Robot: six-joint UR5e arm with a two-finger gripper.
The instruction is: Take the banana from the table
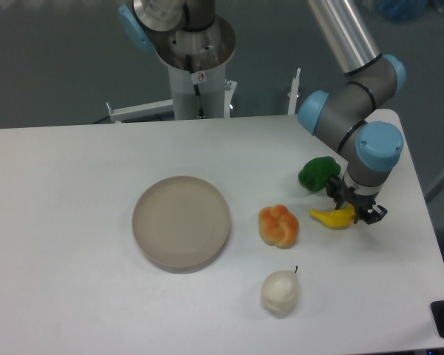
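A small curved bright-yellow plastic banana (333,217) lies on the large flat white matte table (74,222), near its right edge, just right of an orange knobbly lump (279,225). The black two-finger gripper (355,211) is low over the banana's right end; whether its fingers have closed cannot be told. The lift appears not yet done. A green lumpy object (318,174), a cream pear (280,292) and a round beige plate (181,222) also rest there. Behind is a grey wall.

round beige plate (181,222), orange knobbly lump (279,225), cream pear (280,292), green lump (318,174)
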